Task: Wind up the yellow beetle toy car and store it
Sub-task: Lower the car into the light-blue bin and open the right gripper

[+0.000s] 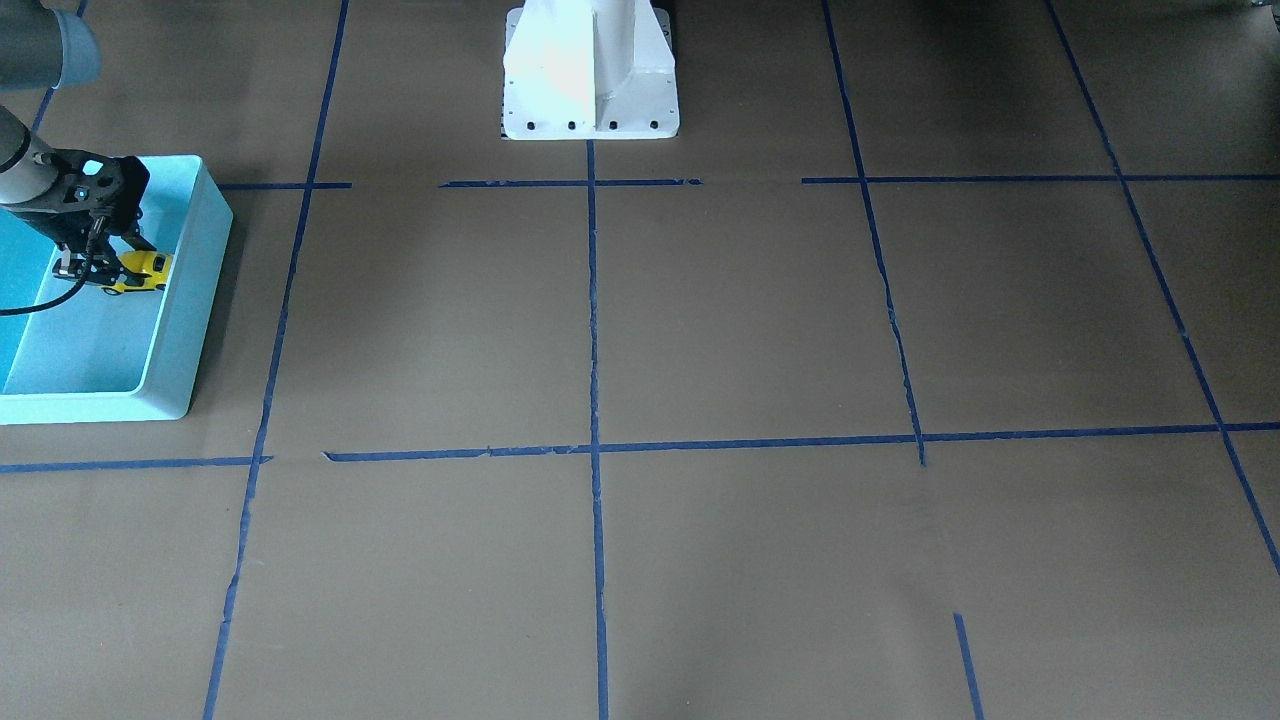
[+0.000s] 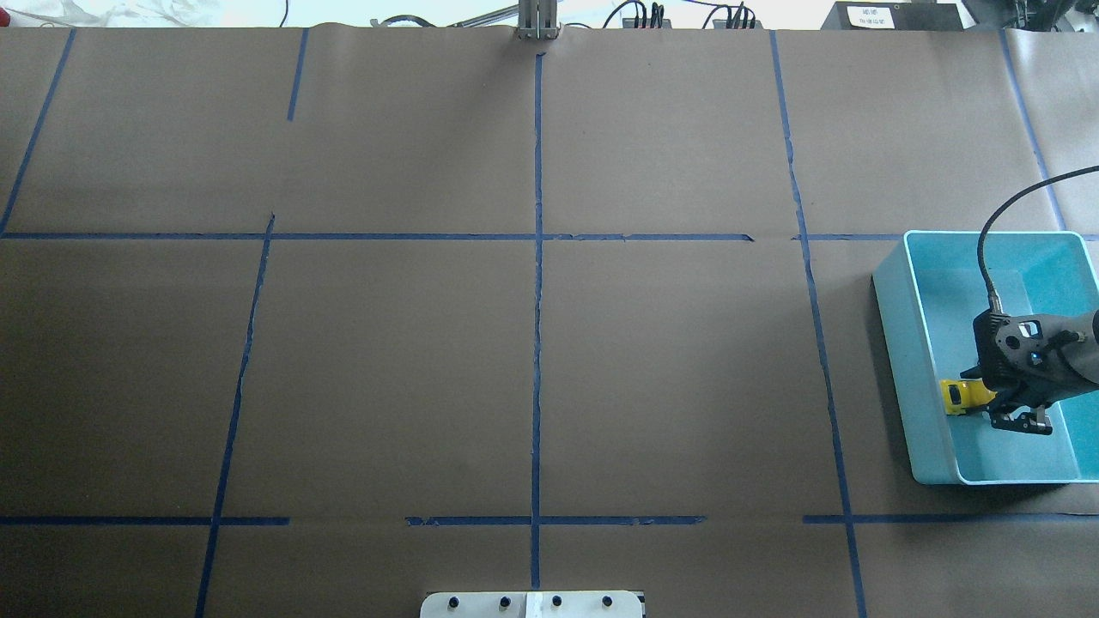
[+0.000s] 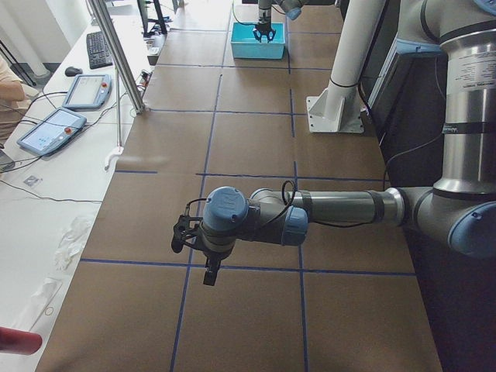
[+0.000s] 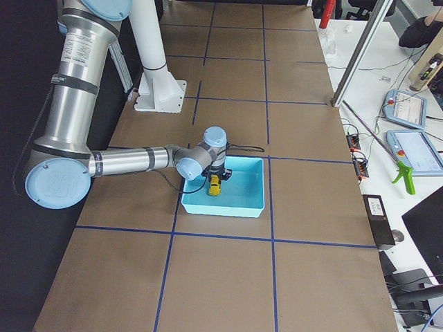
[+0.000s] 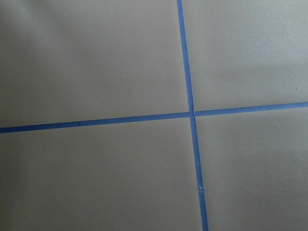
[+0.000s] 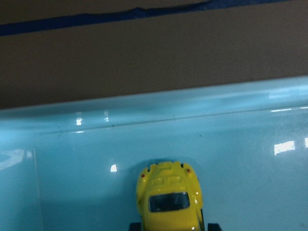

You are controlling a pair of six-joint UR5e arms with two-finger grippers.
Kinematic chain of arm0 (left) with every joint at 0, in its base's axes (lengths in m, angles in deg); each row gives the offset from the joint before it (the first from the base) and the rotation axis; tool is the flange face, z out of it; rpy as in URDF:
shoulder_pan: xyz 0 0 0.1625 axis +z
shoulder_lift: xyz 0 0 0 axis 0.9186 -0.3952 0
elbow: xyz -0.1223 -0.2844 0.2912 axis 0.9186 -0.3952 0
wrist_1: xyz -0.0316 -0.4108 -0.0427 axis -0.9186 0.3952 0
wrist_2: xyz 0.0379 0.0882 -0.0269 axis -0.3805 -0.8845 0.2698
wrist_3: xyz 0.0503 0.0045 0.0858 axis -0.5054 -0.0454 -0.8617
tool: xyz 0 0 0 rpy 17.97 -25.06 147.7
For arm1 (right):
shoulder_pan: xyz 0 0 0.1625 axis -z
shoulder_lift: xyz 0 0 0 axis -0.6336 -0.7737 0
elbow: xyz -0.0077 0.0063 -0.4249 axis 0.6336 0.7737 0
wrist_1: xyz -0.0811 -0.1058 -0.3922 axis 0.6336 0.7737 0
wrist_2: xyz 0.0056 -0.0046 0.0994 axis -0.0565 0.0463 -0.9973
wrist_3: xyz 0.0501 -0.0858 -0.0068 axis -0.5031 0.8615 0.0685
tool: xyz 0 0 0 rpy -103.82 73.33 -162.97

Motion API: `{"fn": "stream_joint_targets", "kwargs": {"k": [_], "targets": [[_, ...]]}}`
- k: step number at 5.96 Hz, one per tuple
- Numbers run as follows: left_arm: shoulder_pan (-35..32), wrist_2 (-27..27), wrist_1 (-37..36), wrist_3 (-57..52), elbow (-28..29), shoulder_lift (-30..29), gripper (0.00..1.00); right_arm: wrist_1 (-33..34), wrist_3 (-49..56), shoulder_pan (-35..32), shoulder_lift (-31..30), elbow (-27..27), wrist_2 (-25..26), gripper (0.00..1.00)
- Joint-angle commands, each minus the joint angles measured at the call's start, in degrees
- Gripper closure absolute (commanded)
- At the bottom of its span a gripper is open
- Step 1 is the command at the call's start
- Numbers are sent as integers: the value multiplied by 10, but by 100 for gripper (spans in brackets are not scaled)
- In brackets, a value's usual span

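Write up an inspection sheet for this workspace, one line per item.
Surface: table covered in brown paper, gridded with blue tape.
Job's things: yellow beetle toy car is inside the turquoise bin, close to one wall.
Clutter: nothing seen.
Grippers: right gripper is down in the bin with fingers on both sides of the car; whether gripping it or letting go cannot be told. Left gripper hangs over bare table far from the bin; it is wide open.
Cables: black cable arches up from the right wrist over the bin.
Surroundings: white pedestal on the robot's side; teach pendants and keyboard on a side bench.
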Motion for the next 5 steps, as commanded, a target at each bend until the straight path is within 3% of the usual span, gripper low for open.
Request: {"fn": "stream_joint_targets", "kwargs": {"k": [1, 2, 4, 5], "targets": [[0, 0, 0, 0, -1, 0, 0, 0, 1, -1, -2, -1, -1, 0], [0, 0, 0, 0, -1, 0, 0, -1, 0, -15, -1, -12, -6, 0], [0, 0, 0, 0, 0, 0, 0, 5, -3, -115, -11, -60, -38, 0], [0, 0, 0, 0, 0, 0, 0, 17, -12, -175, -9, -57, -96, 0]]}}
